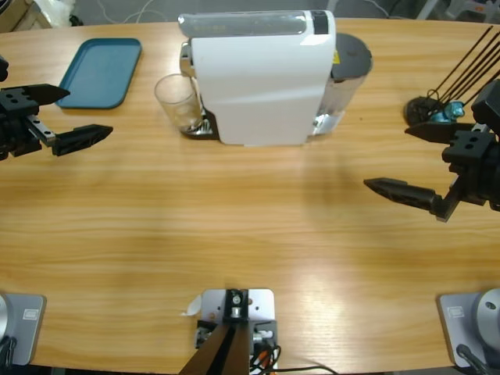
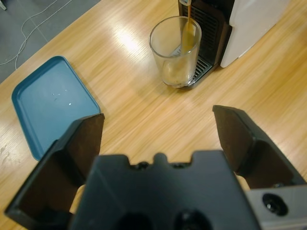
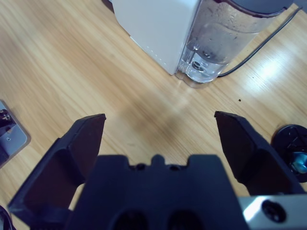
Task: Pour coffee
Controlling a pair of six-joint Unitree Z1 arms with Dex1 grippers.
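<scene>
One thin stream of coffee runs into the glass under the white machine, near the blue tray, while the left gripper and right gripper hover apart-jawed, empty, above the surface.

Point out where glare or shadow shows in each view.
High view: a soft shadow lies on the table in front of the coffee machine. Left wrist view: a bright glare patch on the wood beside the glass. Right wrist view: glare on the wood near the black cable.
</scene>
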